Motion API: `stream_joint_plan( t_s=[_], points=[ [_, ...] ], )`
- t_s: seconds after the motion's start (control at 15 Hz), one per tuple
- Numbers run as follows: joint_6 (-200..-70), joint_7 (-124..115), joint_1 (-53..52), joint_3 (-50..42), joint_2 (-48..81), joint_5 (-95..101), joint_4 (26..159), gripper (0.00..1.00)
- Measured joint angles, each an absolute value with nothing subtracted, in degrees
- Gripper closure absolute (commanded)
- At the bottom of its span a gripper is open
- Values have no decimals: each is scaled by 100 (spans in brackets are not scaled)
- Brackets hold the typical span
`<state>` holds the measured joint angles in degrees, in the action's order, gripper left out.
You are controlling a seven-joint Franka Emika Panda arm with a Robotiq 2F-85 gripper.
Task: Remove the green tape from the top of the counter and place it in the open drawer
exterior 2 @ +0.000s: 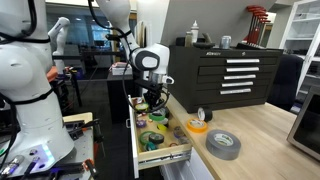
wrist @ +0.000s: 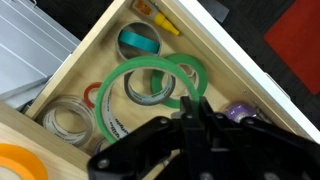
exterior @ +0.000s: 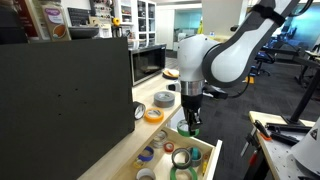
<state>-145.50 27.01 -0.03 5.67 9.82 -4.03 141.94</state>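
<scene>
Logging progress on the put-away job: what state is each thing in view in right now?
drawer: open.
green tape: off the counter, held over the drawer.
gripper: shut on the green tape.
grey roll: lying flat on the counter.
orange-yellow roll: lying flat on the counter.
tool chest: its drawers all shut.

The arm (exterior: 232,55) is made up of smooth, rounded white links, with dark bands seen at the joints. A dark round cap (exterior 2: 150,61) is set into the white joint nearest the wrist. The gripper (wrist: 195,108) is finished in matt black, with angular, jointed fingers (wrist: 150,140).
</scene>
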Motion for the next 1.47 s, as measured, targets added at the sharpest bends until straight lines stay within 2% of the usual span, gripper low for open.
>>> stream_joint_plan(
  t_s=[0.8,0.87,1.0,1.47],
  points=[
    [-14964,2712,14,583,2413,-103,13757,95],
    [-14964,2715,22,592,2483,-84,13704,67],
    [-14964,2722,31,604,2580,-52,13621,60],
    [-14961,2911,204,666,2637,-41,13517,15]
  ],
)
